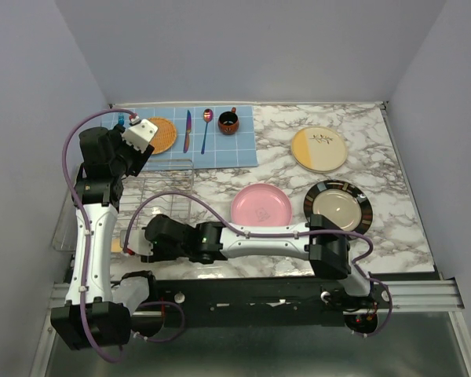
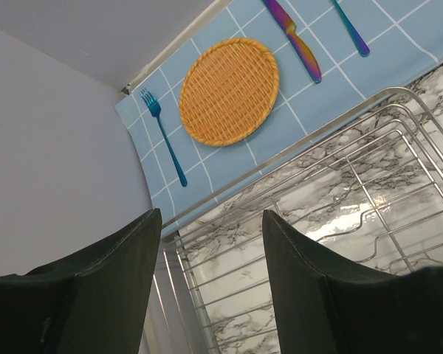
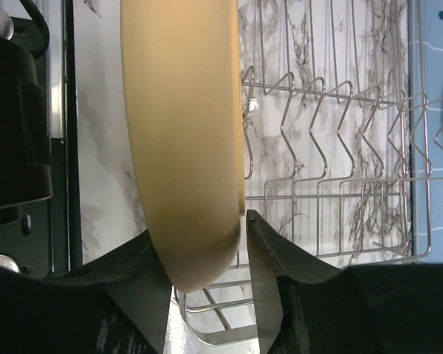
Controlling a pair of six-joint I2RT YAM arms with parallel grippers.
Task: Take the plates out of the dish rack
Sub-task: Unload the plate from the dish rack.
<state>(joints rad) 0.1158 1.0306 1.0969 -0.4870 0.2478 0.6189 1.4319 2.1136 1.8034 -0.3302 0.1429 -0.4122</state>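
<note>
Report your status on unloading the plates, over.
Left jaws open, empty, above rack. Right jaws either side of yellow plate in rack, grip unclear. Pink plate already out. Nothing blocking.

We see a white, grey-veined marble worktop point(image 1: 392, 236) boxed in by 3 plain pale walls point(image 1: 243, 47) under even light, with a metal rail point(image 1: 432, 297) at the lower right.
</note>
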